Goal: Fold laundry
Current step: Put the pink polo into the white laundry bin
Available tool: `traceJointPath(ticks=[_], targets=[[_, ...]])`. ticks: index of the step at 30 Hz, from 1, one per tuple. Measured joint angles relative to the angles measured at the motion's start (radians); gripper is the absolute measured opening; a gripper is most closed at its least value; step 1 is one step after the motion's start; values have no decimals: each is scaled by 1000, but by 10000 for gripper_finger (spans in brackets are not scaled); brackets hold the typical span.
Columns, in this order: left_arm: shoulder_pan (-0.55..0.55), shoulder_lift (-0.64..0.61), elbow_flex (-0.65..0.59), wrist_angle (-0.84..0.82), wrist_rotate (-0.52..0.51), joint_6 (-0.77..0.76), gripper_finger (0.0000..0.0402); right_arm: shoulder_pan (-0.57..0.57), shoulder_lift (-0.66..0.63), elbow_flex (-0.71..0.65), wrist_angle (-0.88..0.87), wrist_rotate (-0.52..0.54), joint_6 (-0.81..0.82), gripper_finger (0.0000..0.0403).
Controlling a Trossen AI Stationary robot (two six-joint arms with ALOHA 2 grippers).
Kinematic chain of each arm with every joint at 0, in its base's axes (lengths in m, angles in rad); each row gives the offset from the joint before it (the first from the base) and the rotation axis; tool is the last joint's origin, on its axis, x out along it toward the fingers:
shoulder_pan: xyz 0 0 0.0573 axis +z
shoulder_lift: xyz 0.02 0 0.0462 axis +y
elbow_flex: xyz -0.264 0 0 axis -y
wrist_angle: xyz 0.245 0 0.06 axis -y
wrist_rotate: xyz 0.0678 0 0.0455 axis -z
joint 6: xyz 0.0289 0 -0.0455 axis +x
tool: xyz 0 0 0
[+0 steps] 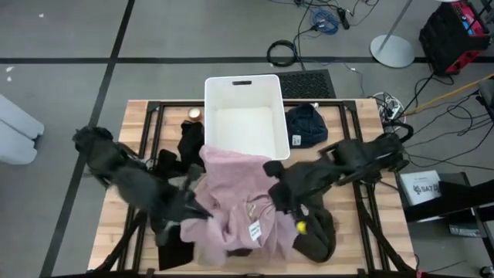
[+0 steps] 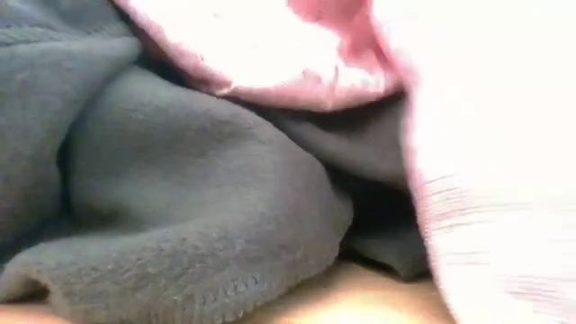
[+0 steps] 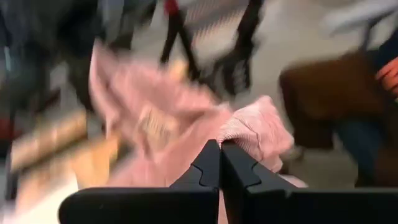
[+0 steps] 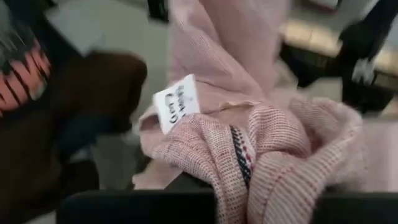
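Observation:
The pale pink garment (image 1: 231,189) lies crumpled at the table's middle, its far end up against the white bin (image 1: 244,93); it also fills the low view's top and right (image 2: 486,135). My left gripper (image 1: 202,210) is shut on its near left part. My right gripper (image 1: 276,197) is on its right part, the fingers buried in cloth. The dark olive-grey garment (image 1: 316,232) lies under it at the near right and shows in the low view (image 2: 180,198). A navy garment (image 1: 307,125) lies by the bin. Black garments (image 1: 187,143) lie at the left. My left gripper has a bunched fold of the pink garment (image 3: 255,134) at its shut fingertips (image 3: 208,163); the fingers themselves hide how much cloth is between them. The cloth beyond spreads slack toward the table. My right gripper has a thick gathered bunch of the pink garment (image 4: 273,155), several layers, wrapped over its fingers and hiding them. A white label (image 4: 177,102) hangs just past the bunch, and the rest of the garment trails away slack.
The white bin stands at the far middle of the wooden table (image 1: 131,232). More black cloth (image 1: 174,253) lies at the near left edge. A small yellow tag (image 1: 299,226) sits on the olive-grey garment. Cables and stands lie on the floor beyond the table.

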Motion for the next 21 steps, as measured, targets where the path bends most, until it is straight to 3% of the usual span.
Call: traceJointPath(ticks=[4, 8, 14, 18, 21], targets=[[-10, -37, -217, -7, -36, -129, 0, 0, 2, -72, -44, 1, 43, 0], [-26, -134, -489, 143, -42, -210, 0, 0, -83, -237, -7, 9, 138, 0], [-37, -297, -864, 530, -40, -262, 0, 11, -308, -684, 358, 107, 238, 0], [-38, -321, -1084, 812, 61, -336, 0, 6, -382, -1014, 673, 105, 331, 0], [-39, -312, -1169, 906, 127, -407, 0, 6, -392, -1181, 889, 106, 374, 0]])
